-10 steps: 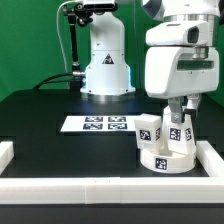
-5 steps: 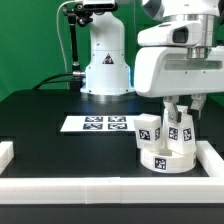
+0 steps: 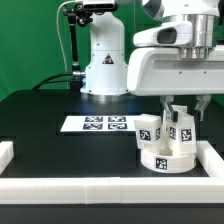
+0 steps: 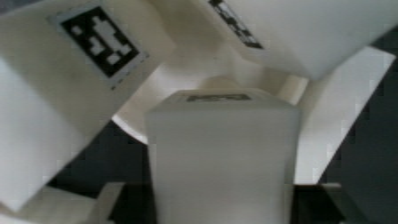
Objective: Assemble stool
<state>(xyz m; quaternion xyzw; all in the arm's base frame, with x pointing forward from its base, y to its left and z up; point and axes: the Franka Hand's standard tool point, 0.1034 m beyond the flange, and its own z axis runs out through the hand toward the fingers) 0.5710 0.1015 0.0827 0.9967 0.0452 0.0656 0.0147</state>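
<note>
Gripper working a leg into the stool seat

The gripper (image 3: 179, 108) is hanging straight down over the round white seat (image 3: 168, 153), which is sitting on the black table (image 3: 60, 125) directly beneath the tool, close to the white border rail (image 3: 110, 184). Its fingers are reaching down around an upright leg (image 3: 179, 129) standing on the seat right under the wrist; from the wrist view that leg (image 4: 222, 150) is filling the space between the finger pads (image 4: 342, 195), so the tool is looking clenched on it. A second leg (image 3: 148, 131) is standing on the seat just beside the tool, toward the exterior view's left. The marker board (image 3: 94, 124) is lying flat farther off that way, and the arm's base (image 3: 105, 60) is standing behind it.
</note>
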